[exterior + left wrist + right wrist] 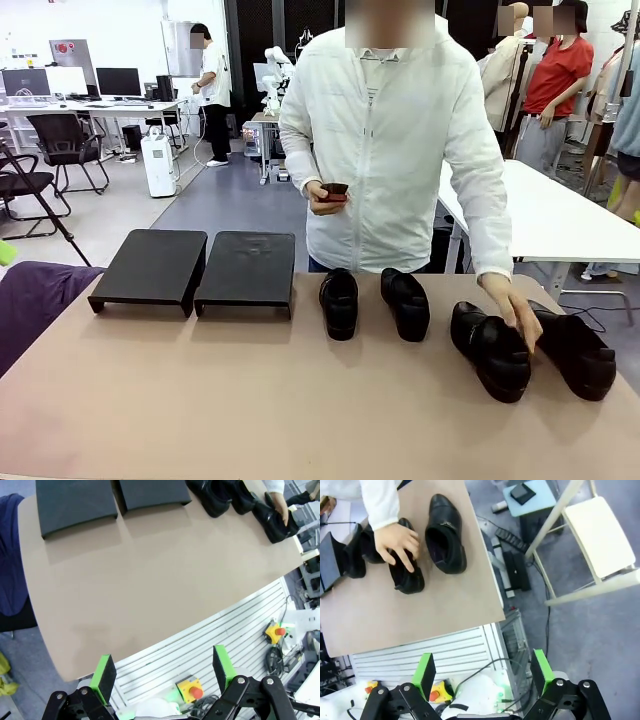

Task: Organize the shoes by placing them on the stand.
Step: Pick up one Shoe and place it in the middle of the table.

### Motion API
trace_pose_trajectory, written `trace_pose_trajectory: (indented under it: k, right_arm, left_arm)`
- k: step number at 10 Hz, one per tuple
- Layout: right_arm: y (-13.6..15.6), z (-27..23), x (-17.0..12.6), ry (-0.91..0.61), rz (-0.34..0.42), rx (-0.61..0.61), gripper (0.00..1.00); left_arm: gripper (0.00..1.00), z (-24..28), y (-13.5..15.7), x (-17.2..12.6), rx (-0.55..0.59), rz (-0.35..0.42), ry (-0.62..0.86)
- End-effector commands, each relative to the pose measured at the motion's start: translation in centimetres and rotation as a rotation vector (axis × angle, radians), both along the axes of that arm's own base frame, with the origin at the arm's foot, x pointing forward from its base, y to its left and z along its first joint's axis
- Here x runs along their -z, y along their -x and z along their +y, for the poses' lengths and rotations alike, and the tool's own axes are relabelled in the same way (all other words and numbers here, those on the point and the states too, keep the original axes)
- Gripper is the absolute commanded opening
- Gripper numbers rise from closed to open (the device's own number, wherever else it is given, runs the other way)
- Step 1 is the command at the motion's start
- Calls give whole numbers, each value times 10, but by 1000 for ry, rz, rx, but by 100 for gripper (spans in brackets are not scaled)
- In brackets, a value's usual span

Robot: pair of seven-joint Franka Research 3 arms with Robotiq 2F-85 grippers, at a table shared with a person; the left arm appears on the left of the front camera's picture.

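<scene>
Four glossy black leather dress shoes [405, 303] on the beige tabletop [250, 400], right of the bare matte-black two-tray stand [245, 268], person's hand [515, 315] on one. Left pincer [162, 672] and right pincer [482, 672] gape empty. Stiff, slick leather probably, I'd pinch the heel collar

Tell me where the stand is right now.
In the front view the stand sits at the far edge of the table, on the robot's left, its two trays side by side, the nearest shoe just to its right.
</scene>
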State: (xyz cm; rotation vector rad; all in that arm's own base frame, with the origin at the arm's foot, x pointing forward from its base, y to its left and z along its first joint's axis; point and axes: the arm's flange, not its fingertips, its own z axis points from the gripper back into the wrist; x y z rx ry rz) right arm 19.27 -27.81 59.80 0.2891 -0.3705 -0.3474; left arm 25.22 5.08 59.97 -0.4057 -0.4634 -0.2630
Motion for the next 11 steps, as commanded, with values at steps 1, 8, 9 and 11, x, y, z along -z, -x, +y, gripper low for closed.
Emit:
trace_pose_trajectory:
  k: [1, 8, 9, 11]
  right_arm:
    - [7, 5, -2, 10, -11, -22, 100]
    - [-148, 329, -28, 193, -72, -409, 100]
    - [-162, 394, -13, 195, -32, -450, 100]
    - [-164, 506, 43, 195, 5, -468, 100]
  left_arm:
    - [100, 1, 1, 0, 12, -2, 9]
    - [100, 1, 1, 0, 12, -2, 9]
    - [100, 1, 1, 0, 12, -2, 9]
    - [100, 1, 1, 0, 12, -2, 9]
